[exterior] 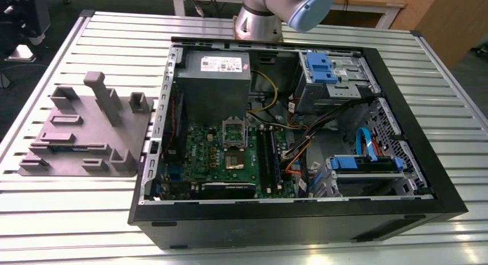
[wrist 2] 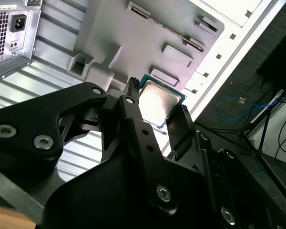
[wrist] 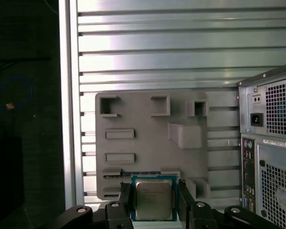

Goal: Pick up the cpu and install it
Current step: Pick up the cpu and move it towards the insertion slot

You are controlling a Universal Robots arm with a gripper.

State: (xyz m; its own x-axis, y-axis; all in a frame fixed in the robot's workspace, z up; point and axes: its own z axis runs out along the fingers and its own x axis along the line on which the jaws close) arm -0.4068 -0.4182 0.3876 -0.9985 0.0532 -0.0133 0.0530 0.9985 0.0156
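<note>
The gripper (wrist: 154, 187) is pinching the cpu (wrist: 153, 202) by two opposite edges, one black finger pressing on each side. It appears to be holding the chip clear above the near edge of the grey parts tray (wrist: 148, 138) on the slatted worktop (wrist: 181, 47). The chip is lying flat, metal top facing the first wrist view. The open computer case (exterior: 427, 179) and its green board (exterior: 228, 156) are sitting just beside the tray, toward the exterior view's right.

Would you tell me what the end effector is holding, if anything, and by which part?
The end effector holds the cpu, clamped by two opposite side edges.
</note>
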